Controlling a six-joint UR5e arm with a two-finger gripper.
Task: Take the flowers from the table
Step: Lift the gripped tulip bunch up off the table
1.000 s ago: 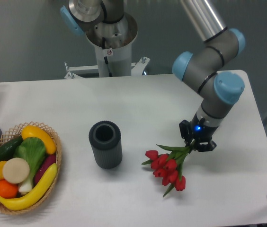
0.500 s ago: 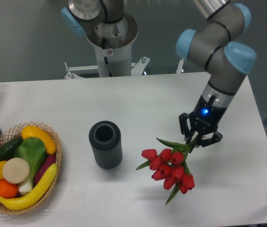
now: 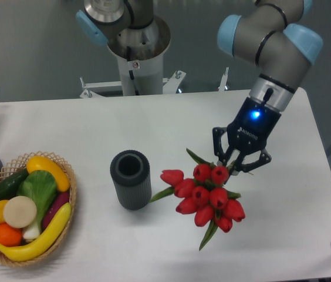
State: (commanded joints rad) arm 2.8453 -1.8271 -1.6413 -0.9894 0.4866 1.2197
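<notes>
The gripper (image 3: 236, 164), its jaws closed on the stems, holds the flowers (image 3: 203, 197) above the table (image 3: 171, 126), red blooms hanging toward the camera, just right of a dark cylinder (image 3: 131, 179).

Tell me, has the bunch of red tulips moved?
Yes. The bunch of red tulips has shifted left, closer to the dark ribbed cylinder.
</notes>
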